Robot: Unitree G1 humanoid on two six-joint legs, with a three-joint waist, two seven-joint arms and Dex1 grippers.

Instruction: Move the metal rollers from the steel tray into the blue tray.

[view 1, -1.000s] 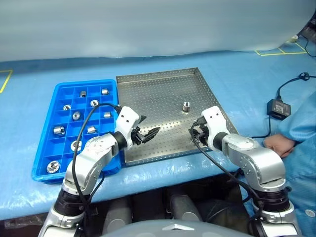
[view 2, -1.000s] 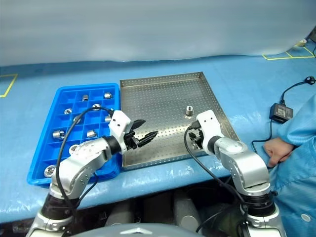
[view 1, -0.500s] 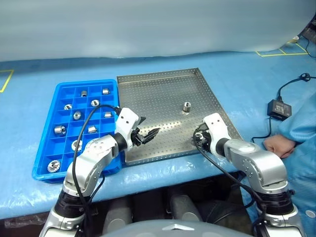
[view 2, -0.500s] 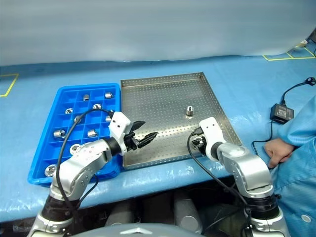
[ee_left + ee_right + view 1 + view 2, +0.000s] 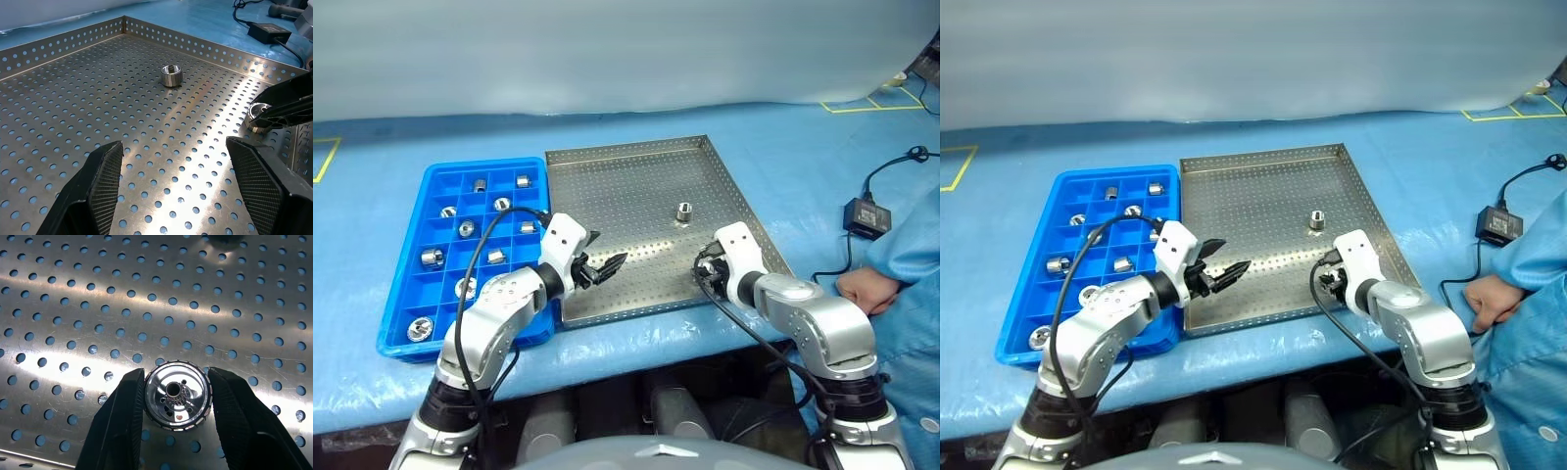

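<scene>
The steel tray lies in the middle of the blue table. One metal roller stands loose on its floor, also seen in the left wrist view. My right gripper is low at the tray's near right. Its fingers press both sides of a second roller that rests on the perforated floor. My left gripper hovers open over the tray's near left part, nothing between its fingers. To the left, the blue tray holds several rollers in its compartments.
A black power adapter with its cable lies on the table to the right of the steel tray. A person's hand and blue sleeve rest at the table's right edge. Yellow tape marks the far right corner.
</scene>
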